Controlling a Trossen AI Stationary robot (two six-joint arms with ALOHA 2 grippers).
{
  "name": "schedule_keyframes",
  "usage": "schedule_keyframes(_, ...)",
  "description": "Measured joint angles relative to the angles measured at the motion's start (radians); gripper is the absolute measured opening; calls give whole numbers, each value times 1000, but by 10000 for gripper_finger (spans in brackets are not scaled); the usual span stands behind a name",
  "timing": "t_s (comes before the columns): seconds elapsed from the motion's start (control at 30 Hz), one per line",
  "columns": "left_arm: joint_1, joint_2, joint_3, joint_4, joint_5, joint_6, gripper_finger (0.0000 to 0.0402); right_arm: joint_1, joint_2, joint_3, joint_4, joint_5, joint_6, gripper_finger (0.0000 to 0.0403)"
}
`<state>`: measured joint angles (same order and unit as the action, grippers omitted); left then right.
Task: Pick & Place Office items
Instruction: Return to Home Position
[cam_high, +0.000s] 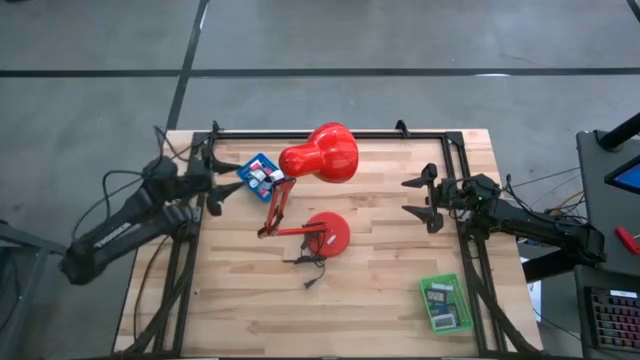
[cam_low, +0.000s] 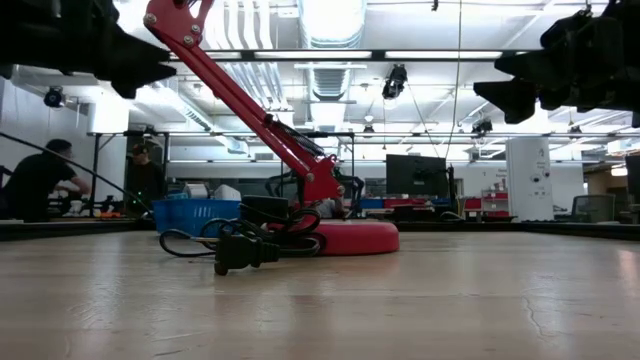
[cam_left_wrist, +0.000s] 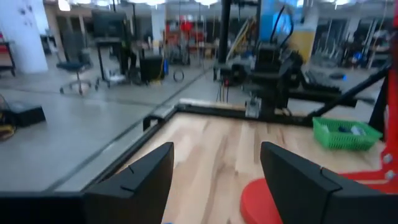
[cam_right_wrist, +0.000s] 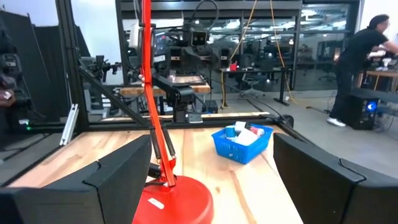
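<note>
Small office items lie in two trays. White, teal and pink pieces fill the blue tray (cam_high: 262, 175) (cam_right_wrist: 242, 142) at the table's far left. Flat white and dark pieces lie in the green tray (cam_high: 445, 305) (cam_left_wrist: 345, 132) at the near right. My left gripper (cam_high: 232, 180) (cam_left_wrist: 217, 180) hovers open just left of the blue tray, raised above the table. My right gripper (cam_high: 412, 197) (cam_right_wrist: 214, 174) hovers open near the right edge, pointing at the lamp, also raised.
A big red desk lamp stands mid-table on its round base (cam_high: 327, 232) (cam_low: 350, 238), its head (cam_high: 322, 155) above the far middle. Its black cord and plug (cam_low: 240, 250) lie near the base. A black frame rims the table (cam_high: 330, 133). People stand in the room beyond.
</note>
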<state>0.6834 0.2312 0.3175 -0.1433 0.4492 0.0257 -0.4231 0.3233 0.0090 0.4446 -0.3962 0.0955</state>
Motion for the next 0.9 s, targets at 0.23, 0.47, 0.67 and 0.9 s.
schedule_keyframes(0.23, 0, -104, -11, 9, 0, -130, 245, 0, 0, 0, -10, 1, 33, 327)
schedule_keyframes(0.47, 0, -126, -11, -19, 23, -353, 245, -1, 0, 0, -7, 3, 31, 327)
schedule_keyframes(0.67, 0, -128, -12, -112, 43, -395, 245, -1, 0, 0, -19, 71, -29, 327)
schedule_keyframes(0.9, -46, -225, -87, 63, 284, -316, 245, 0, 5, 0, -82, 80, 122, 327)
